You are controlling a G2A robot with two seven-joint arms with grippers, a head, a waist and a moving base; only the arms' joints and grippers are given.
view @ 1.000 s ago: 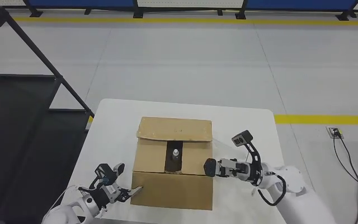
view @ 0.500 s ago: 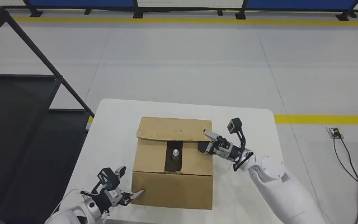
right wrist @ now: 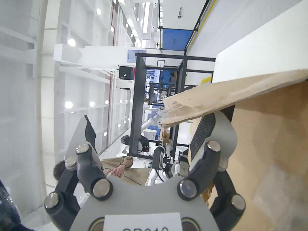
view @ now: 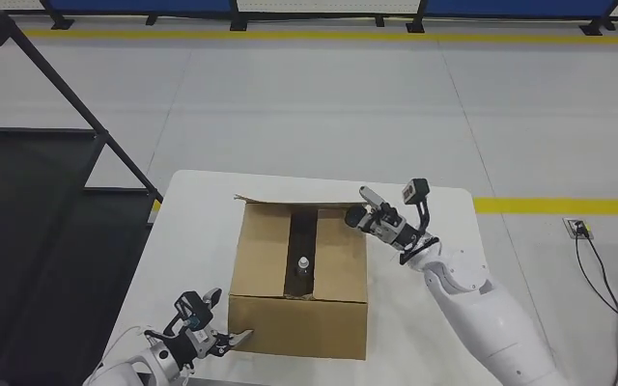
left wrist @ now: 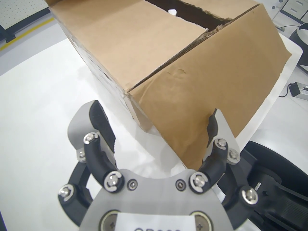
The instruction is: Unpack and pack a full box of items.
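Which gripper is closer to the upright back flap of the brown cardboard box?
Right. The right gripper is at the end of the upright back flap, against it. The left gripper is at the near corner of the brown cardboard box.

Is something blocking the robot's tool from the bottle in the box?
Yes. Two folded-down flaps cover the box on either side of the bottle, leaving just a narrow slot above it for the right tool.

table (view: 193, 222): white | on it: cardboard box (view: 299, 323), centred
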